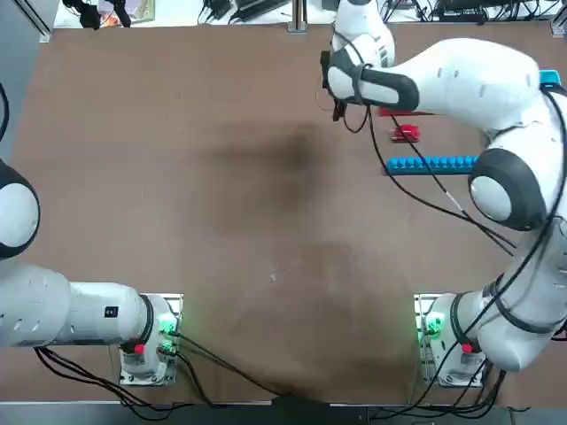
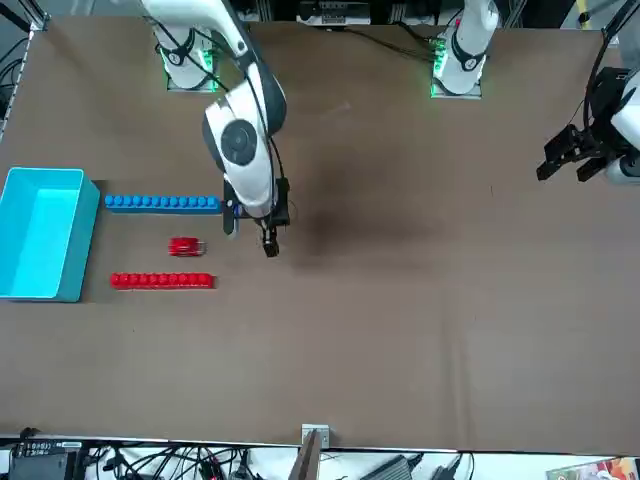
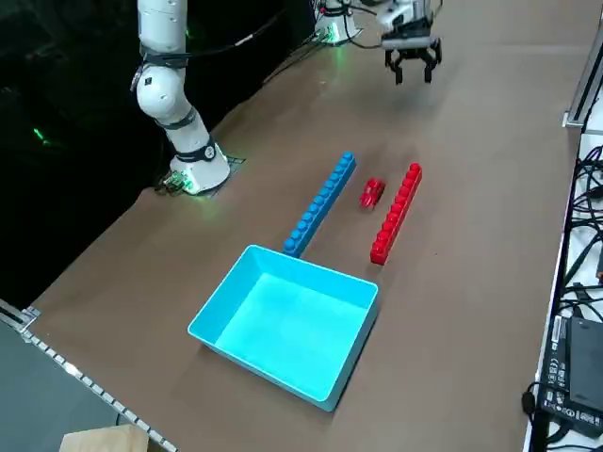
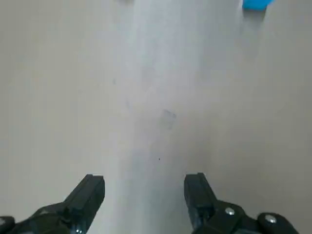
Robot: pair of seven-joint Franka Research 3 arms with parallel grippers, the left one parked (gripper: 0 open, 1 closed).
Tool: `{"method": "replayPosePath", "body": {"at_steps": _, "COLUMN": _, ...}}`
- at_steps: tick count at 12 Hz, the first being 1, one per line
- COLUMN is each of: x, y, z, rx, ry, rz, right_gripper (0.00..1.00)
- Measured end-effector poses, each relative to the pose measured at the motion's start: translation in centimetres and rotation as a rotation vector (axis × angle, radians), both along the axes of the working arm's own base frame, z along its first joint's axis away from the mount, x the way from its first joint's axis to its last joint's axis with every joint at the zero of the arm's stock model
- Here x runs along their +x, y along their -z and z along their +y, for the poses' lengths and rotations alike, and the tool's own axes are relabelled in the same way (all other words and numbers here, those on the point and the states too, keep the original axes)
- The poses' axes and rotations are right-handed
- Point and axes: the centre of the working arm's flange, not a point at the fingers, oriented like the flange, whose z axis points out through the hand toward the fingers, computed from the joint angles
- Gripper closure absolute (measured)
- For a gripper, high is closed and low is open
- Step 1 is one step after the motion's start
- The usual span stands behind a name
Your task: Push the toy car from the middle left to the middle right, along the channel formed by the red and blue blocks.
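Two parallel studded bars, one blue plastic (image 3: pixel 320 204), one red plastic (image 3: pixel 397 214), flanked the small glossy red toy car (image 3: pixel 372 193); the right gripper (image 3: pixel 413 73) hovered beyond, jaws wide.

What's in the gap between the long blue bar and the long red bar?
The little toy car lies between the blue bar and red bar, in the right side view. The open right pincer hovers off the bars' far ends.
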Motion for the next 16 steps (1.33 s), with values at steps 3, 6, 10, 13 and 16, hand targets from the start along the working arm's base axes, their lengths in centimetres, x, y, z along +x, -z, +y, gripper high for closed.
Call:
{"method": "replayPosePath", "body": {"at_steps": 3, "x": -0.1, "y": -5.1, "z": -2.1, "rx": -0.015, "ry": -0.148, "rz": 0.000, "right_gripper": 0.00}}
{"method": "replayPosePath", "body": {"at_steps": 6, "x": 1.1, "y": -11.1, "z": -8.3, "rx": -0.032, "ry": -0.386, "rz": -0.007, "right_gripper": 0.00}}
{"method": "replayPosePath", "body": {"at_steps": 10, "x": 1.3, "y": -15.6, "z": -13.4, "rx": -0.037, "ry": -0.596, "rz": -0.019, "right_gripper": 0.00}}
{"method": "replayPosePath", "body": {"at_steps": 13, "x": 1.1, "y": -17.8, "z": -14.8, "rx": -0.043, "ry": -0.744, "rz": -0.053, "right_gripper": 0.00}}
{"method": "replayPosePath", "body": {"at_steps": 16, "x": 0.9, "y": -19.7, "z": -17.6, "rx": -0.058, "ry": -0.914, "rz": -0.052, "right_gripper": 0.00}}
